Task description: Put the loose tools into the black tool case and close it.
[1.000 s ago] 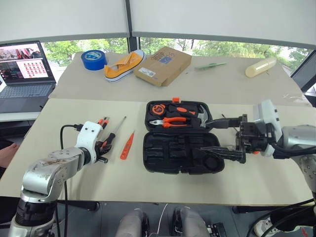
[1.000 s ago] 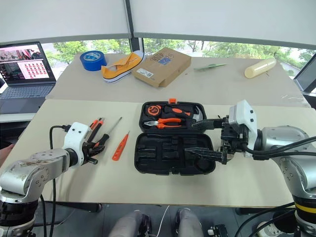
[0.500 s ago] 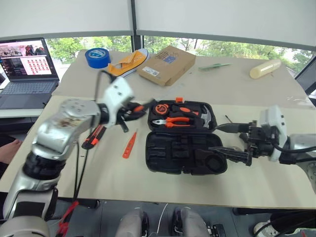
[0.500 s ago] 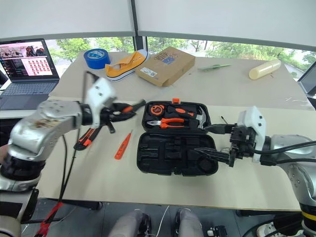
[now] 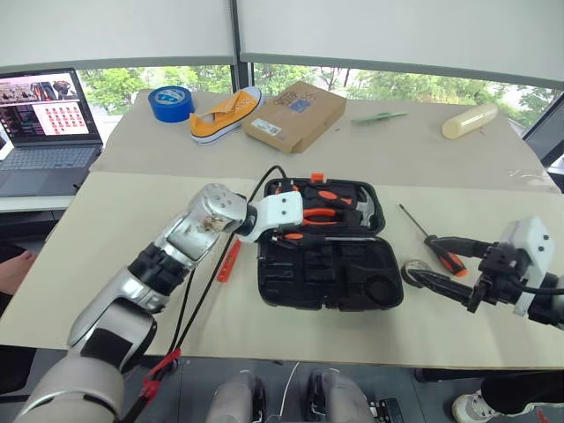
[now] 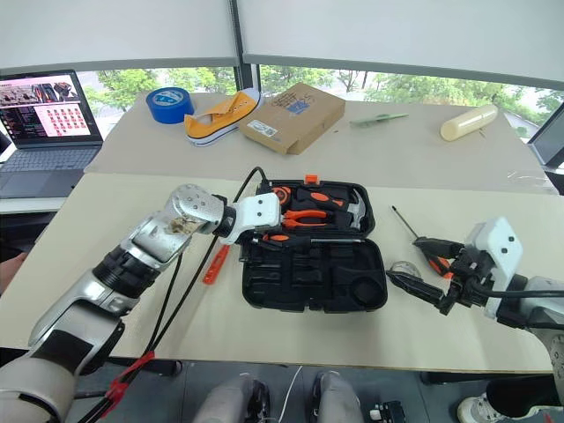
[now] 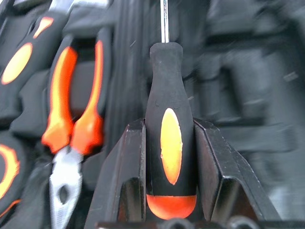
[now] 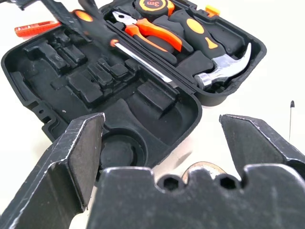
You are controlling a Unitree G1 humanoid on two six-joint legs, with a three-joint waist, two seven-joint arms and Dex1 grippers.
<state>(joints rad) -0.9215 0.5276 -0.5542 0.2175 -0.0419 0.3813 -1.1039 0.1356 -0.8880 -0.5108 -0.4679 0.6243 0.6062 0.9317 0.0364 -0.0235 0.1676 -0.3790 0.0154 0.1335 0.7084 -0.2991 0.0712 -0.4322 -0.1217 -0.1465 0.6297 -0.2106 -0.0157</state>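
Two hands were in frame. Left hand was clamped on a black-and-orange screwdriver by its handle, shaft pointing out over the open black tool case. In the head views that hand sat at the case's left end, over the hinge line between the two halves.

Right hand was spread wide and held nothing, hovering low over the bench just right of the case.

Case lay open flat on the bench. Far half carried pliers, a hammer and a tape measure in their slots. Near half's moulded slots looked unfilled as far as I could tell.

Loose tools outside the case: a second screwdriver on the bench right of the case, beside the right hand; a small tape roll close to that hand's lower finger; a thin orange tester pen on the bench left of the case, partly behind the left arm's cable.
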